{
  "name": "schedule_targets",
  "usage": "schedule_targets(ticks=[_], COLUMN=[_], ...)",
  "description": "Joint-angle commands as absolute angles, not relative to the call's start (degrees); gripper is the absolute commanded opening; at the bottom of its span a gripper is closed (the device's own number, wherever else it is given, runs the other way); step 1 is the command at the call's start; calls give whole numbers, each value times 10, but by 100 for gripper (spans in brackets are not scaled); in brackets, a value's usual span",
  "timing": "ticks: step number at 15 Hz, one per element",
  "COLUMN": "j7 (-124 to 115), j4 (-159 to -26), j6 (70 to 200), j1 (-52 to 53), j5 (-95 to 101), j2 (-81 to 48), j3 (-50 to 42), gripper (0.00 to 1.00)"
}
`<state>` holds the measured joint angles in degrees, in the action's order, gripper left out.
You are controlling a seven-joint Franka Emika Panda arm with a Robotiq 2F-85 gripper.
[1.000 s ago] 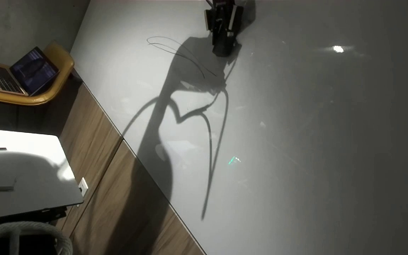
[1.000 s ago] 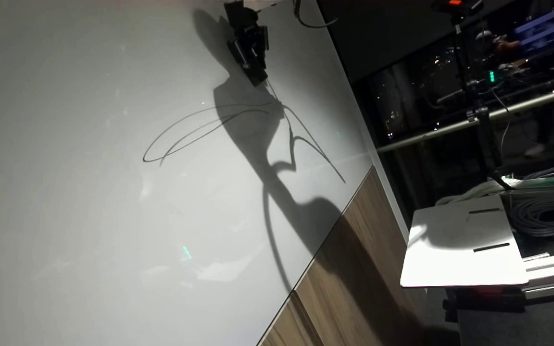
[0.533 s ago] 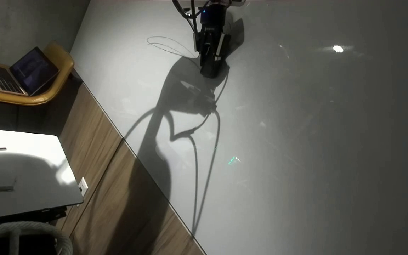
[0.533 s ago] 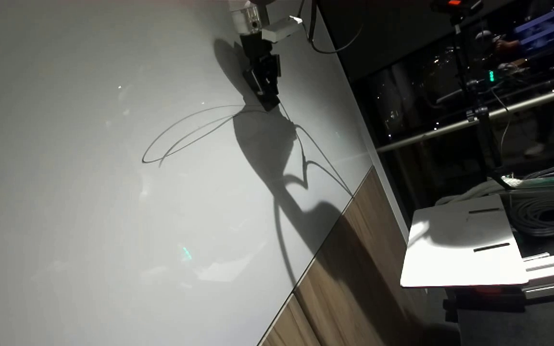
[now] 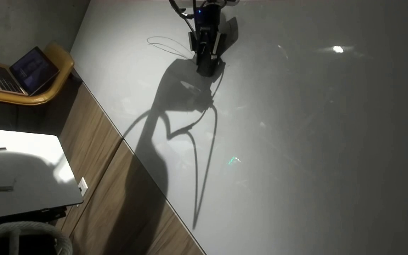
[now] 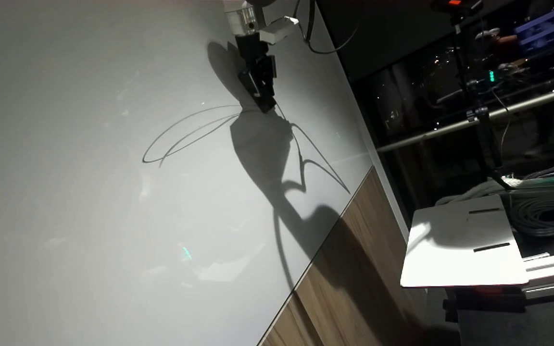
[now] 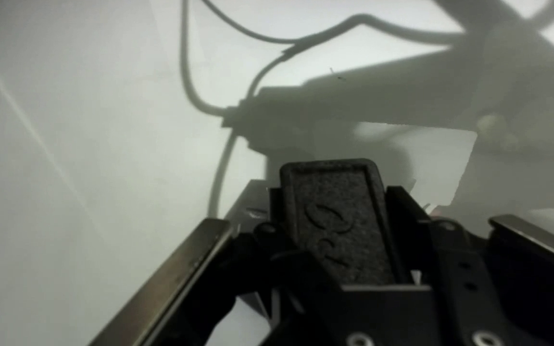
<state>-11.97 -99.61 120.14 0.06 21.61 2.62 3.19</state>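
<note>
My gripper (image 5: 206, 42) is shut on a dark, speckled eraser-like block (image 7: 337, 216) with a raised rim and engraved marks. The fingers press on its two sides in the wrist view. The block also shows at the gripper's tip in both exterior views (image 5: 207, 67) (image 6: 265, 104). It is at or close to a glossy white board (image 5: 296, 141); I cannot tell whether it touches. Thin dark looping lines (image 5: 165, 45) are drawn on the board and run toward the block. They show more fully in an exterior view (image 6: 169, 137). Their ends are hidden behind the gripper and its shadow.
Wood panels (image 5: 94, 166) border the board. An orange chair (image 5: 44, 97) holds a laptop (image 5: 34, 71). A white tray-like surface (image 6: 459, 259) and coiled cables (image 6: 546, 216) stand beside the board. The arm's cable (image 6: 334, 50) hangs near the wrist. A large shadow lies across the board.
The gripper with the block moved down in both exterior views, over the ends of the drawn lines, then shifted slightly left. The visible loops look unchanged.
</note>
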Motion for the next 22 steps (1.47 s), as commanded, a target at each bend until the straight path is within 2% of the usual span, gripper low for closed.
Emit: schedule_targets(ticks=[1, 8, 14, 22], j7=[-88, -41, -59, -92], j4=[-901, -732, -738, -691], j6=[1161, 1098, 1096, 1017], j1=[6, -1, 6, 68], j5=[244, 266, 253, 289], j2=[16, -16, -40, -108], j3=[30, 20, 30, 65], gripper=[29, 29, 29, 29])
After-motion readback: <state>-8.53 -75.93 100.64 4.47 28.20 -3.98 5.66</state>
